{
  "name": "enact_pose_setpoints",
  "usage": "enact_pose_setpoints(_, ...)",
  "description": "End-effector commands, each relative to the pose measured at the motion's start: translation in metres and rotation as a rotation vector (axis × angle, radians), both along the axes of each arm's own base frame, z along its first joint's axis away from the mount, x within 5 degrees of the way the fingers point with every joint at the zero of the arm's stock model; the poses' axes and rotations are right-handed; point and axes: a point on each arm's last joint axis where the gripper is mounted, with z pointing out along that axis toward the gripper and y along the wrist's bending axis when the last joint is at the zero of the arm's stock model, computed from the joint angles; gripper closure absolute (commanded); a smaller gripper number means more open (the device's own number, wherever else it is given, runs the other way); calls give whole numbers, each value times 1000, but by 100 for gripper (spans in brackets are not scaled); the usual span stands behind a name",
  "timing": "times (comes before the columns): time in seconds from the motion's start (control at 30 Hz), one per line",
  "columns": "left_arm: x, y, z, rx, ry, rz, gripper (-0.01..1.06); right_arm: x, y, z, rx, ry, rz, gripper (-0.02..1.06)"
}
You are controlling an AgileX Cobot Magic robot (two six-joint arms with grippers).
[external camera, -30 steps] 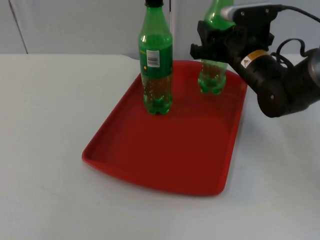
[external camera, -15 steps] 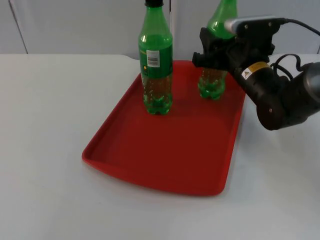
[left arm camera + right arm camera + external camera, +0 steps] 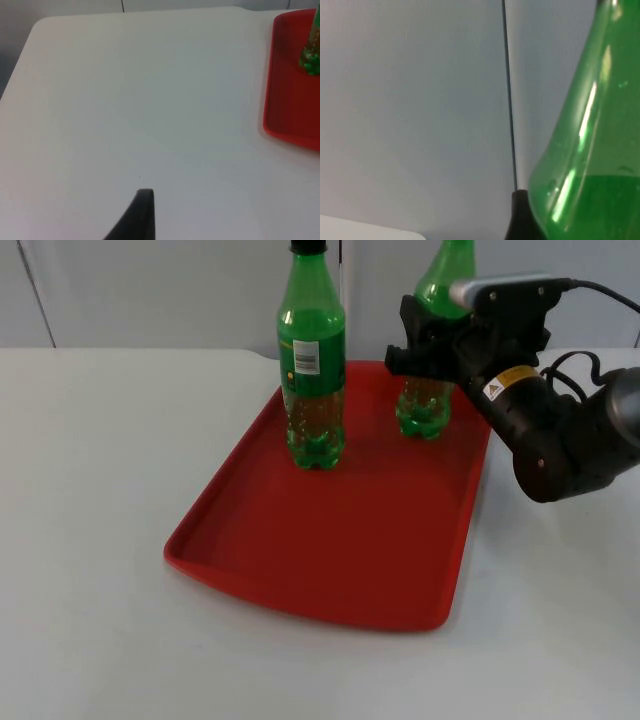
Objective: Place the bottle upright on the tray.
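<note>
Setting: you face a lab-style robot test bench | Evidence: bare white table (image 3: pixel 90 490), plain grey partition wall (image 3: pixel 150 290) behind it, black robot arm (image 3: pixel 560 430) over a red tray (image 3: pixel 330 540)

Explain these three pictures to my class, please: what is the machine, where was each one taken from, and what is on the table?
This is a robot with two black arms at a white table; each arm ends in a two-finger claw. One picture looks down on the table from a fixed camera. The other two come from cameras on the arms' wrists.

On the table lies a red tray. Two green bottles stand on it. One bottle with a label stands free near the tray's far edge. The right claw is shut on the second bottle, whose base rests at the tray's far right corner. Its wrist camera sees that bottle's green shoulder up close.

The left claw waits above bare table, beside the tray.
</note>
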Motion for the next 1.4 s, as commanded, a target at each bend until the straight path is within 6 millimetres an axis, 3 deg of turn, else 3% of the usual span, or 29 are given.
enact_pose_setpoints(0.0,0,0,-1,0,-2,-4,1,-2,-1,-4,-8,7,5,76)
enact_pose_setpoints(0.07,0,0,-1,0,-2,-4,1,-2,-1,-4,-8,10,4,55)
enact_pose_setpoints(0.1,0,0,-1,0,-2,-4,1,-2,-1,-4,-8,10,4,55)
enact_pose_setpoints(0.2,0,0,-1,0,-2,-4,1,-2,-1,-4,-8,10,4,26)
enact_pose_setpoints(0.3,0,0,-1,0,-2,-4,1,-1,-1,-4,-11,16,4,19)
enact_pose_setpoints(0.93,0,0,-1,0,-2,-4,1,-1,0,-7,-21,43,5,18)
enact_pose_setpoints(1.07,0,0,-1,0,-2,-4,1,-1,0,-7,-24,42,4,-1)
enact_pose_setpoints(1.37,0,0,-1,0,-2,-4,1,-6,4,-3,-107,234,24,-1)
